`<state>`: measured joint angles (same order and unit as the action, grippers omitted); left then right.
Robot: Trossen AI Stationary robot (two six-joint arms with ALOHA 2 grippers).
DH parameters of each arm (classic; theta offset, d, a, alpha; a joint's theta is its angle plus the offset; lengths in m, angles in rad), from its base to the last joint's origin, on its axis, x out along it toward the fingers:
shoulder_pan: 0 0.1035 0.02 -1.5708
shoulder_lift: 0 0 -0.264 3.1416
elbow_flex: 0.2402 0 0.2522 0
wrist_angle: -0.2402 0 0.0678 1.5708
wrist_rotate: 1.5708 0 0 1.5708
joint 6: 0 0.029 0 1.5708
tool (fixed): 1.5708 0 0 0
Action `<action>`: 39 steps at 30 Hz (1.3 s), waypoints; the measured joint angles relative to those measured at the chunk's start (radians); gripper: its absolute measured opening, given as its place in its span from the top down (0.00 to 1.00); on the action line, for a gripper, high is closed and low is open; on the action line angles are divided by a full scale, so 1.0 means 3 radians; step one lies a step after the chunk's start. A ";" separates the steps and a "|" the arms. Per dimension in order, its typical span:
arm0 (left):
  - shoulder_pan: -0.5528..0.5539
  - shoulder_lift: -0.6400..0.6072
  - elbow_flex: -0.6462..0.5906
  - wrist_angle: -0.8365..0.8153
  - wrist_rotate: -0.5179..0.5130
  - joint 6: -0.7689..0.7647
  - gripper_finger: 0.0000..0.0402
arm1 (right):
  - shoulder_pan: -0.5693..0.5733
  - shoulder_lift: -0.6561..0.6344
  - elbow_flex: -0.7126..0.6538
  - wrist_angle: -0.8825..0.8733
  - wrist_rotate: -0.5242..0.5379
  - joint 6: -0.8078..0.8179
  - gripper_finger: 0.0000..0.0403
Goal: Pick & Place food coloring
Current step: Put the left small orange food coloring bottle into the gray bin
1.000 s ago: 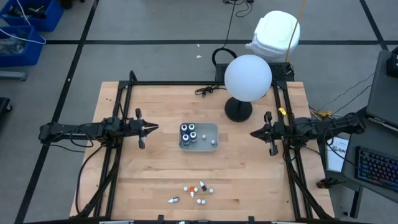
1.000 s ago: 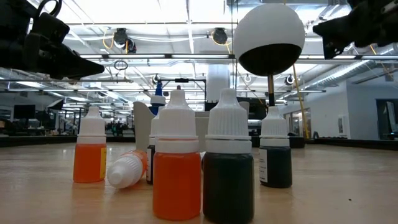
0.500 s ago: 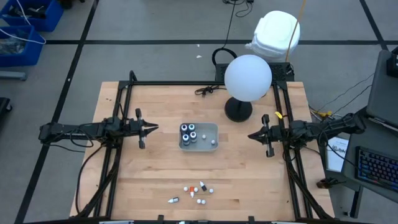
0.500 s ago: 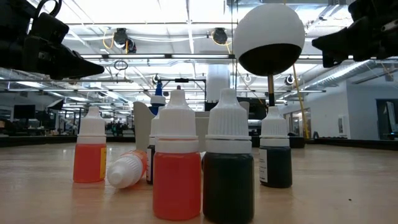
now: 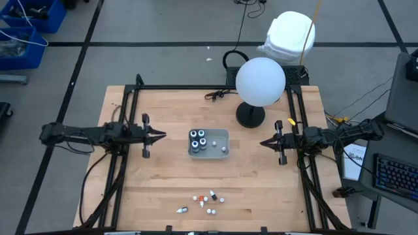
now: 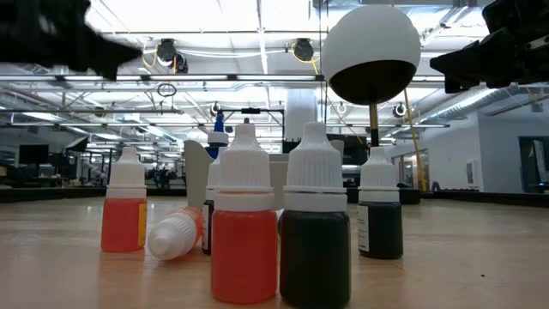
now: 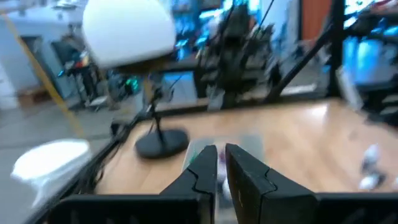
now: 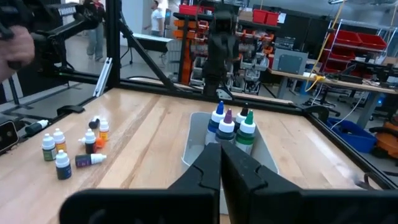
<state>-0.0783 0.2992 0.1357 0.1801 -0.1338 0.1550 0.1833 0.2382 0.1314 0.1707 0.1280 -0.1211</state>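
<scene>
Grippers first, since you asked about the jaws. Your left gripper (image 5: 160, 135) hung over the table's left side, pointed at the gray tray (image 5: 220, 138), well apart from it. In the left wrist view its fingers (image 7: 205, 171) stood almost together, only a thin slit between them, nothing pinched and nothing touched. That view was blurred, so the slit could not be judged more closely.

Your right gripper (image 5: 263, 142) hung over the table's right side, aimed at the same tray from the opposite side, with a gap between them. Its fingers (image 8: 209, 167) were likewise nearly pressed together, a narrow seam showing, holding nothing and clear of the wood.

Food coloring lay in two groups. Four bottles (image 5: 198, 139) stood upright inside the tray's left part; in the right wrist view their tops (image 8: 227, 117) read blue, purple and green. The remaining dropper bottles (image 5: 206, 200) sat loose on the table near its front edge, well apart from both grippers. In the low view most stood upright, two with orange-red fill (image 6: 244, 254) and two dark (image 6: 314, 257); one white-capped bottle (image 6: 176, 234) lay on its side among them.

A white globe lamp (image 5: 260, 81) stood behind the tray, toward the right.
</scene>
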 joint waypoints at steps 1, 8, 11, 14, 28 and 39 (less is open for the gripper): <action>-0.0067 0.0071 0.0144 -0.0075 -0.0036 0.0000 0.90 | 0.0000 0.0000 0.0000 0.0017 0.0000 0.0000 1.00; -0.0591 0.0989 0.1319 -0.0927 -0.0636 0.0087 0.90 | 0.0000 0.0000 0.0000 0.0196 -0.0004 -0.0001 1.00; -0.0796 0.1509 0.1853 -0.1365 -0.0799 0.0084 0.90 | 0.0000 0.0001 0.0000 0.0205 -0.0005 -0.0001 1.00; -0.0962 0.2049 0.2358 -0.1777 -0.0881 0.0044 0.90 | 0.0000 0.0000 0.0000 0.0229 -0.0005 0.0009 1.00; -0.1271 0.3985 0.4178 -0.2866 -0.0806 -0.0623 0.90 | 0.0000 0.0000 0.0001 0.0307 0.0004 -0.0059 1.00; -0.1522 0.5032 0.4792 -0.2960 -0.0285 -0.1351 0.90 | 0.0000 0.0000 0.0001 0.0289 0.0004 -0.0085 1.00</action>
<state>-0.5349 1.8088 1.5733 -0.7079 -0.2194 -0.2504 0.1833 0.2382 0.1318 0.2575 0.1291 -0.1466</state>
